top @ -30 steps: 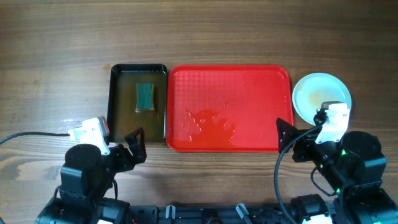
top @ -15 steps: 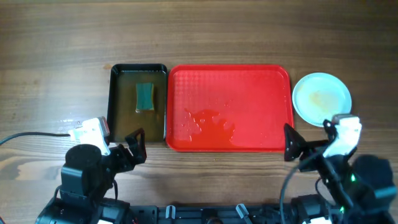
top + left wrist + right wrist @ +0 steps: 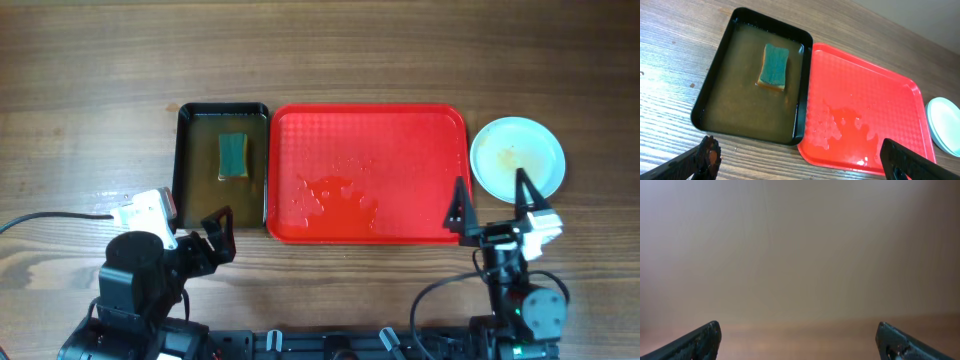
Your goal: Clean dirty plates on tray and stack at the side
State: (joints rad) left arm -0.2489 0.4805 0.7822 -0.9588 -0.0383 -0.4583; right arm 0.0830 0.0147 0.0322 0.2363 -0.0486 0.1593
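Note:
The red tray [image 3: 400, 130] lies mid-table with a wet patch near its front; it holds no plates. It also shows in the left wrist view [image 3: 875, 95]. The pale plates [image 3: 517, 156] sit stacked on the table right of the tray, the top one with a faint orange stain; their edge shows in the left wrist view [image 3: 945, 122]. My right gripper [image 3: 492, 205] is open and empty, raised near the tray's front right corner, just in front of the plates. My left gripper [image 3: 215, 232] is open and empty, in front of the black basin.
A black basin [image 3: 190, 165] of murky water with a green sponge [image 3: 233, 155] stands left of the tray, also in the left wrist view [image 3: 715, 95]. The right wrist view shows only a blurred plain wall and far table edge.
My right arm has swung upright, its fingers now pointing up. The plate stack is mostly uncovered. The left arm has not moved.

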